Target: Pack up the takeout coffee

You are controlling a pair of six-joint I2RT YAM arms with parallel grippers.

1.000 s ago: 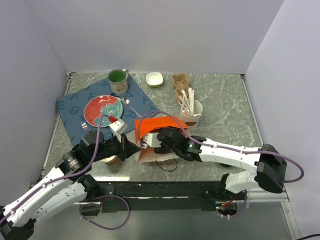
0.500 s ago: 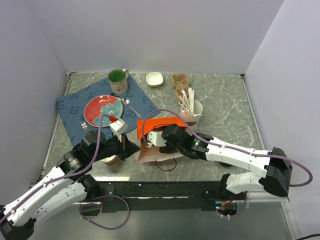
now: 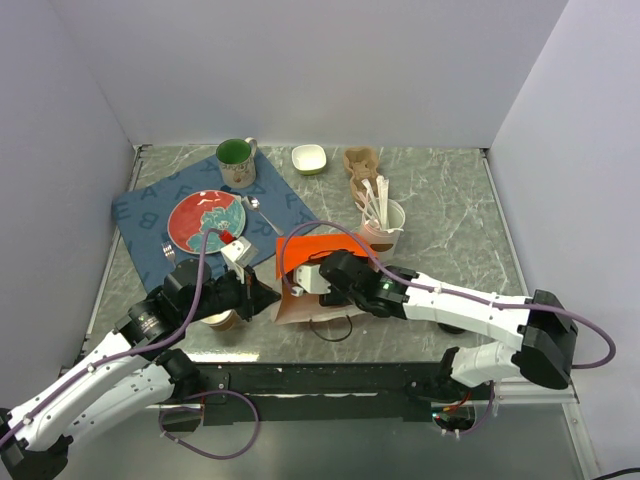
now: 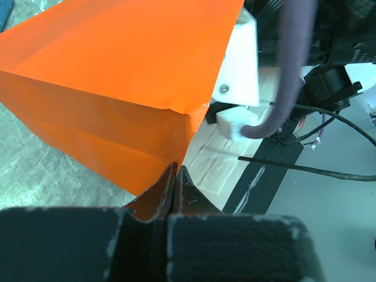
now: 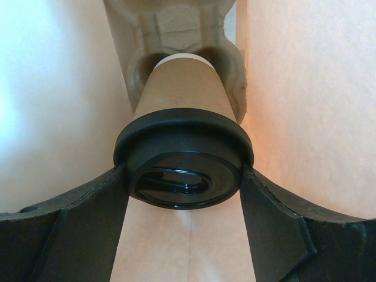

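Observation:
The takeout coffee [image 5: 183, 158], a brown paper cup with a black lid, sits inside the orange bag [image 3: 310, 248], its base in a pulp carrier [image 5: 176, 29]. My right gripper [image 5: 183, 176] reaches into the bag and grips the lid, one finger touching each side of the rim. In the top view only its wrist [image 3: 343, 278] shows at the bag's mouth; the coffee is hidden there. My left gripper [image 3: 268, 298] is shut on the left edge of the bag [image 4: 117, 76], with its fingertips [image 4: 176, 171] pinched together at the paper's corner.
A lidless tan cup [image 3: 222, 320] stands under my left arm. On the blue cloth [image 3: 150, 215] are a red plate [image 3: 205, 220], a green mug [image 3: 236, 160] and a spoon [image 3: 262, 213]. A white bowl [image 3: 309, 158], another pulp carrier [image 3: 360, 162] and a cup of utensils [image 3: 385, 222] stand behind the bag.
My right arm's elbow swung out to the right and came partly back, while its wrist stayed at the bag's mouth. The left arm and the bag kept still.

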